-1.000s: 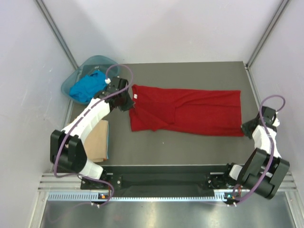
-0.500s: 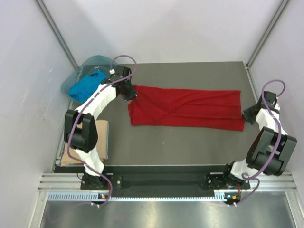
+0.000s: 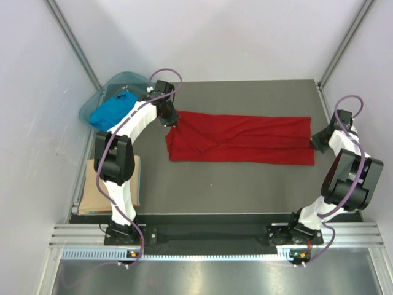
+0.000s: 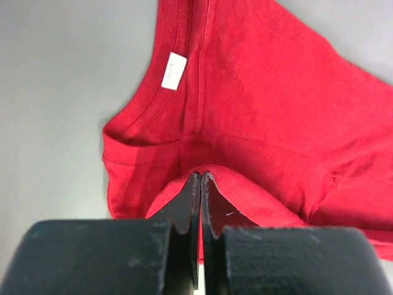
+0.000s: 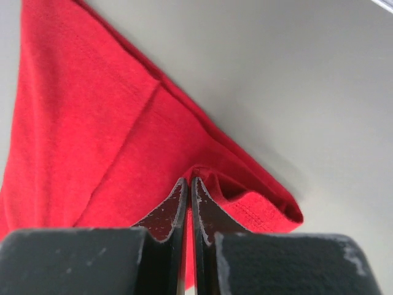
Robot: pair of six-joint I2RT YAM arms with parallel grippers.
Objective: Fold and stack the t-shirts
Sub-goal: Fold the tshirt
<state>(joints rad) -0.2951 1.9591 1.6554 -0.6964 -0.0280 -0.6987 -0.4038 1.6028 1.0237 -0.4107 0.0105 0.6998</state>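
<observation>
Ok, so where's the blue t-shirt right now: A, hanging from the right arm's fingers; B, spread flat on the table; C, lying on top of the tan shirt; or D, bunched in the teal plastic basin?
D: the blue t-shirt sits bunched in the teal plastic basin at the far left corner, and only the red t-shirt lies spread on the table.

Matt, finely knitted red cloth t-shirt (image 4: 264,98)
</observation>
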